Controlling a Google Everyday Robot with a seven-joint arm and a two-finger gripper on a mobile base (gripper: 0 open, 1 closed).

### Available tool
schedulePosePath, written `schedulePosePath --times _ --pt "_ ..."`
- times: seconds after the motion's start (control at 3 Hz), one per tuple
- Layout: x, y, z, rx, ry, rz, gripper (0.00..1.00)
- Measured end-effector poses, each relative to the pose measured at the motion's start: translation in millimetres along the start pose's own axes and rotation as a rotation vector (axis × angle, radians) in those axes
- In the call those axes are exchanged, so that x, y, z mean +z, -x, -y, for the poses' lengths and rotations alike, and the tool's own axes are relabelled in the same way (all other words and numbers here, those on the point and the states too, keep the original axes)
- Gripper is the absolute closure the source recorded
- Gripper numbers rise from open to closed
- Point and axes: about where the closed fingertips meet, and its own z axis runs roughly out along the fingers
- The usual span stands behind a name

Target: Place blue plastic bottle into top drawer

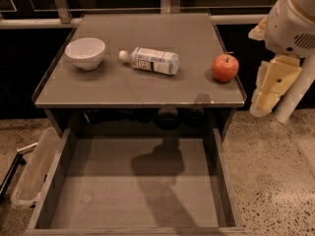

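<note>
The blue plastic bottle (151, 61) lies on its side in the middle of the grey tabletop (123, 90), white cap pointing left. The top drawer (98, 181) stands pulled out below the table's front edge, and its flat bottom holds nothing. My gripper (271, 87) hangs in the air off the table's right edge, right of the apple and well apart from the bottle. It holds nothing that I can see.
A white bowl (85, 52) sits on the tabletop left of the bottle. A red apple (225, 68) sits at the right edge. A clear plastic bin (32, 173) stands on the speckled floor left of the drawer. A dark wall with a rail runs behind the table.
</note>
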Motion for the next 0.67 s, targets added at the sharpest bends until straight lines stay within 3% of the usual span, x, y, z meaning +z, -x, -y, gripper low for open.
schedulePosePath --times 0.67 --pt "24.0 93.2 84.2 -0.054 -0.058 0.109 0.00"
